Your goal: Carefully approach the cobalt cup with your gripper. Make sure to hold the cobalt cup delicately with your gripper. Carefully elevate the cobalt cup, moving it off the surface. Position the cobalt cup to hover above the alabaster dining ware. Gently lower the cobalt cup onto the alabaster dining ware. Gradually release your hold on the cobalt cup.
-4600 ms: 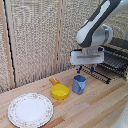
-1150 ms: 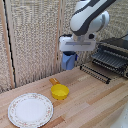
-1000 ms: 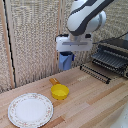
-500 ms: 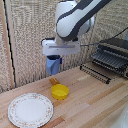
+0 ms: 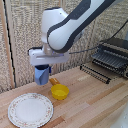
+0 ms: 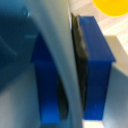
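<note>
My gripper [image 5: 44,69] is shut on the blue cup [image 5: 41,75] and holds it in the air, above the table. The cup hangs over the far right rim of the white plate [image 5: 30,110], which lies flat on the wooden table at the exterior view's lower left. In the wrist view the two dark-blue fingers [image 6: 96,70] clamp the cup's pale wall [image 6: 57,60], with the cup's blue inside [image 6: 15,45] beside them.
A yellow handled bowl [image 5: 59,91] sits on the table just right of the plate; it also shows in the wrist view [image 6: 112,6]. A black wire rack [image 5: 110,62] stands at the exterior view's right. A woven screen [image 5: 20,40] backs the table.
The arm has carried the cup from the table beside the yellow bowl up and toward the exterior view's left, now over the plate's edge and higher than before.
</note>
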